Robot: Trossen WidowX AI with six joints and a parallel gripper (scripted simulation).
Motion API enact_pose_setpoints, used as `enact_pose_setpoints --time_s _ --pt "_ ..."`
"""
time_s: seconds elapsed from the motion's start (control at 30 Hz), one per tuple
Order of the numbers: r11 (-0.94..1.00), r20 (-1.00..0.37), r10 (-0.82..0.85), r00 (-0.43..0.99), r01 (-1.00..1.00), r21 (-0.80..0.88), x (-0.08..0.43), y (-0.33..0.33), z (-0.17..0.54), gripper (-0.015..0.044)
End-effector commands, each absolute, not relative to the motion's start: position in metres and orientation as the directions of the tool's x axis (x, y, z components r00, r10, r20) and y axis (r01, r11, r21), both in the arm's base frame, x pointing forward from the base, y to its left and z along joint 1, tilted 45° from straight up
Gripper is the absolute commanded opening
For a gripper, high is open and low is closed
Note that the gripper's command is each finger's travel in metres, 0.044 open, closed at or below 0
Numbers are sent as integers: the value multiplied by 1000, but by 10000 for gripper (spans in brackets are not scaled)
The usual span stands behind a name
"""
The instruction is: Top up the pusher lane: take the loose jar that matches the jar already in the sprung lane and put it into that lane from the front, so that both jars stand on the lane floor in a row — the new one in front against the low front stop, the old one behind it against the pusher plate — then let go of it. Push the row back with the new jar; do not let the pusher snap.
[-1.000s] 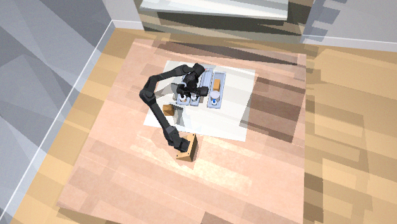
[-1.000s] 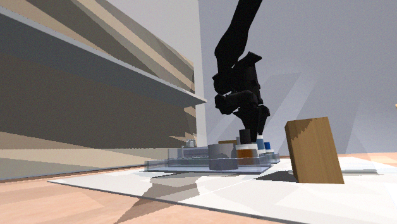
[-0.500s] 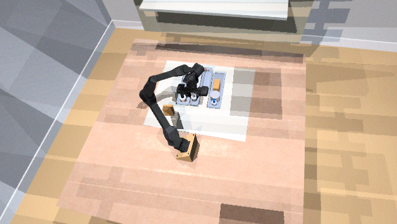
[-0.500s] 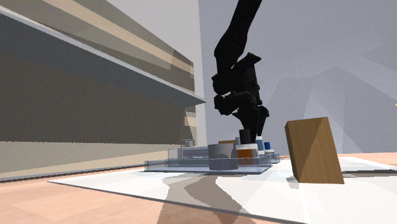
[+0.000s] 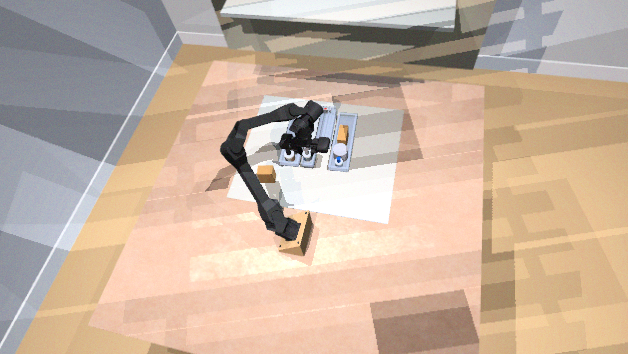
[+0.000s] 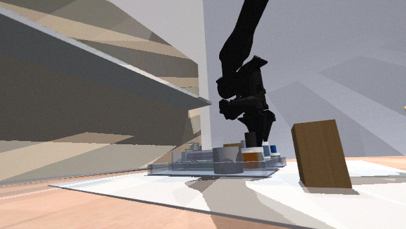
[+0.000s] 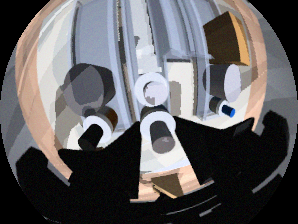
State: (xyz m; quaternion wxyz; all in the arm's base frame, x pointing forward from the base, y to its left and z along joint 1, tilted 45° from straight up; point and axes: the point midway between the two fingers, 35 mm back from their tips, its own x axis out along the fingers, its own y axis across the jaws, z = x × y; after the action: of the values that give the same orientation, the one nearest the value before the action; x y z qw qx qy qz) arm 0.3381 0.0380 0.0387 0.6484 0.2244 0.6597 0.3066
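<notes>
My gripper (image 5: pixel 306 147) (image 6: pixel 262 142) (image 7: pixel 156 121) is shut on a grey-capped jar (image 5: pixel 307 155) (image 6: pixel 266 150) (image 7: pixel 163 143) with a white shoulder and a blue label, held upright at the front end of the sprung lane (image 5: pixel 326 123). A second jar (image 7: pixel 151 90) with a white shoulder and pale cap top stands just behind it in the same lane, close to it or touching. The held jar's base, the low front stop and the pusher plate are hidden, so I cannot tell whether the jar rests on the lane floor.
Left of the lane stand a black-capped orange jar (image 5: pixel 289 156) (image 6: pixel 251 157) (image 7: pixel 103 127) and a grey cylinder (image 6: pixel 227 160) (image 7: pixel 86 87). The right tray (image 5: pixel 342 168) holds a blue-capped jar (image 5: pixel 338 161) (image 7: pixel 225 108), a pale cylinder (image 5: pixel 340 149) and a wooden block (image 5: pixel 342 134). Another wooden block (image 5: pixel 266 174) (image 6: pixel 320 155) stands front left.
</notes>
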Motion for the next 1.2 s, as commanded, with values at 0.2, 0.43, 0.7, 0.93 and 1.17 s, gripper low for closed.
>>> enact_pose_setpoints --time_s 0.2,0.43,0.7,0.93,1.17 --pt "703 -709 704 -41 -110 703 342 42 37 0" --pt "702 -709 704 -41 -110 703 341 44 35 0" --pt "702 -709 704 -41 -110 703 341 46 33 0" --pt "702 -709 704 -41 -110 703 340 48 31 0" --pt "702 -709 704 -41 -110 703 339 50 29 0"
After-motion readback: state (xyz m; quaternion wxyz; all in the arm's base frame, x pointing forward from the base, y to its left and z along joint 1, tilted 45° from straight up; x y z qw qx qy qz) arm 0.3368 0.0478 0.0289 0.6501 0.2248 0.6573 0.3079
